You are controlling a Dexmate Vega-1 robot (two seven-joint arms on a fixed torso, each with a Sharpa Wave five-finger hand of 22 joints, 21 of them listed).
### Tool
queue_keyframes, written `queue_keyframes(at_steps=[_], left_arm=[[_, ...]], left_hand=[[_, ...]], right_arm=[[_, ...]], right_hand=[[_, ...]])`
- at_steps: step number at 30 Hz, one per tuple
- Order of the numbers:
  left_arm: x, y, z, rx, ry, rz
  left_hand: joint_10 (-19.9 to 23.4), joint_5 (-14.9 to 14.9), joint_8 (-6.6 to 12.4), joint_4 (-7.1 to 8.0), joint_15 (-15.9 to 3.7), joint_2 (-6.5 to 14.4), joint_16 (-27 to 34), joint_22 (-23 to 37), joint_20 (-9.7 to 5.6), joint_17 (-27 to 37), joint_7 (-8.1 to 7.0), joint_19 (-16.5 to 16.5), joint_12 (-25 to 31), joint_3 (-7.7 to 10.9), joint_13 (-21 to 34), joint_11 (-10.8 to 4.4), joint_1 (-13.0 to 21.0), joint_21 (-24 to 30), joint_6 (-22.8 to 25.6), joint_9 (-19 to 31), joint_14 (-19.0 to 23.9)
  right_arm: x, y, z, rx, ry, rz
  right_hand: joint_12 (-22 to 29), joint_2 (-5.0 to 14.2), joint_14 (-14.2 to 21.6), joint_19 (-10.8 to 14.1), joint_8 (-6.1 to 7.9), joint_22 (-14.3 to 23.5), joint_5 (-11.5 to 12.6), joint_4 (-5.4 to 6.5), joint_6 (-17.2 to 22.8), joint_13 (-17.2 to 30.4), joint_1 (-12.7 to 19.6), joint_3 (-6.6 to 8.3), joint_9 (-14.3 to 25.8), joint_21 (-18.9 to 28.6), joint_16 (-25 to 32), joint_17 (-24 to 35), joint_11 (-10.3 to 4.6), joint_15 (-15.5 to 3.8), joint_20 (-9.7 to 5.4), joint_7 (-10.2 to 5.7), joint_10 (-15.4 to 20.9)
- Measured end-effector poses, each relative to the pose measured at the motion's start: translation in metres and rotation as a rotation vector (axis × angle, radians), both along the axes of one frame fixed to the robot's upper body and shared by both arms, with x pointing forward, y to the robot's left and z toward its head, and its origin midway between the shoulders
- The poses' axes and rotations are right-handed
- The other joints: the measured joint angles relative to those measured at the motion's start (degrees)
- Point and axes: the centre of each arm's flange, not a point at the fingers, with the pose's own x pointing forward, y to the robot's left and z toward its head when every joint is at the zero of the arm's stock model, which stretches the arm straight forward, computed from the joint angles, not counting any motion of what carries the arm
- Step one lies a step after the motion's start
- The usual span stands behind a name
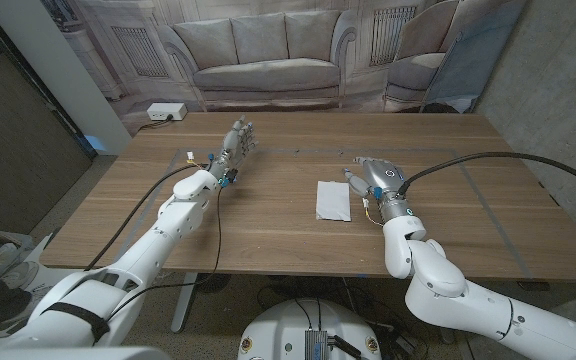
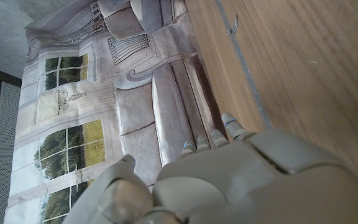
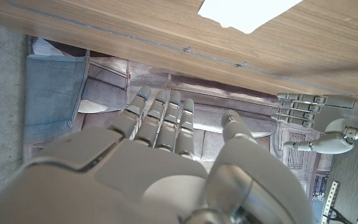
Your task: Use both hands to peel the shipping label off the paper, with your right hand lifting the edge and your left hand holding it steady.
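Thin white paper sheet (image 1: 333,200) flat on wooden table (image 1: 268,225): light, floppy, likely to slide. Right hand (image 1: 376,178) just beside, left hand (image 1: 236,140) well apart, both empty, fingers extended. Best lifted at a corner.

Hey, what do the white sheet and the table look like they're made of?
White sheet: looks like paper, matte, thin and lying flat on the table; whether a label sits on it is too small to tell. Table: wood or wood veneer, with visible grain and plank lines and a slight sheen.
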Motion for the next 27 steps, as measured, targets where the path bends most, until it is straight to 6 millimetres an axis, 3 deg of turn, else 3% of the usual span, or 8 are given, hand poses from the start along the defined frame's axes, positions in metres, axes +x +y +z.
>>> queue_keyframes(at_steps=[18, 25, 27], left_arm=[[0.003, -0.006, 0.002, 0.012, 0.005, -0.011], [0.009, -0.007, 0.003, 0.009, 0.015, -0.010], [0.010, -0.007, 0.003, 0.009, 0.016, -0.010]], left_hand=[[0.00, 0.00, 0.00, 0.00, 0.00, 0.00, 0.00, 0.00, 0.21, 0.00, 0.00, 0.21, 0.00, 0.00, -0.01, 0.00, 0.00, -0.44, 0.00, 0.00, 0.00], [0.00, 0.00, 0.00, 0.00, -0.01, 0.00, 0.00, 0.00, 0.21, 0.00, 0.00, 0.21, 0.00, 0.00, -0.01, -0.01, 0.00, -0.44, 0.00, -0.01, 0.00], [0.00, 0.00, 0.00, 0.00, -0.01, 0.00, 0.00, 0.00, 0.21, 0.00, 0.00, 0.21, 0.00, 0.00, -0.01, -0.01, 0.00, -0.44, 0.00, -0.01, 0.00]], right_arm=[[0.002, 0.010, -0.016, -0.031, 0.026, -0.035], [0.004, 0.014, -0.021, -0.047, 0.023, -0.065], [0.005, 0.014, -0.022, -0.054, 0.020, -0.084]], right_hand=[[-0.03, -0.22, 1.22, 1.35, 0.00, 0.00, 0.00, -1.56, 1.33, 0.01, 3.24, 1.12, 0.00, 0.65, -0.24, 0.00, -1.18, 0.01, -0.73, -0.72, 1.23], [-0.03, -1.15, 1.82, 2.25, 0.00, -0.01, -0.44, -2.42, 1.94, 0.01, 5.71, 1.28, 0.00, 1.04, -0.46, 0.00, -1.51, 0.21, -0.83, -1.33, 1.93], [-0.03, -2.18, 2.07, 2.48, 0.00, -0.01, -0.44, -2.87, 2.11, 0.07, 6.71, 1.41, 0.00, 1.11, -0.46, 0.00, -1.71, -0.03, -1.06, -1.50, 2.13]])
